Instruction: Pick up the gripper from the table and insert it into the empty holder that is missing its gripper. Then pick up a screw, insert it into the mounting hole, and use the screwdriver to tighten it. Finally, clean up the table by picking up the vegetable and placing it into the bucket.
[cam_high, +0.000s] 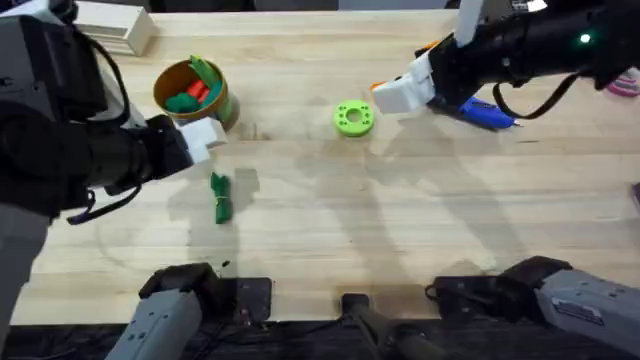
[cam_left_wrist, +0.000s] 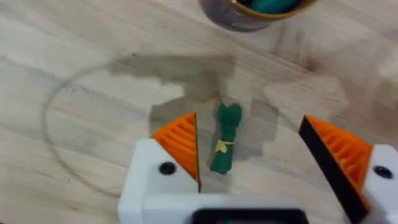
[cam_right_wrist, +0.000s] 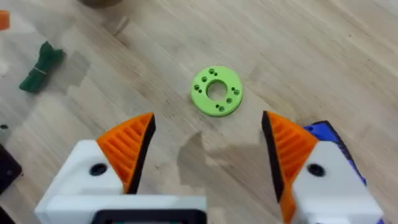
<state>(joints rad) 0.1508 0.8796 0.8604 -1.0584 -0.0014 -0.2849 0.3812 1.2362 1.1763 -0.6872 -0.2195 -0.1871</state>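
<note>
On the near-left part of the pale wood worktop lies the vegetable, a dark green elongated toy lying flat, its length running near to far. In the left wrist view the vegetable shows a thin yellow band round its middle and sits between the orange ribbed pads of the left gripper, closer to one pad than the other and touching neither; the jaws stand wide apart above it. From overhead the left gripper hangs just beyond and to the left of the vegetable.

Farther back on the left stands the bucket, round and yellow-tan, upright, with green and red pieces inside. Near the middle, at about the same depth, a lime-green ring-shaped disc lies flat. The right gripper hovers just right of the disc; in the right wrist view its jaws are wide apart over bare wood, with the disc beyond them. The blue screwdriver lies on the far right, partly under the right arm.
</note>
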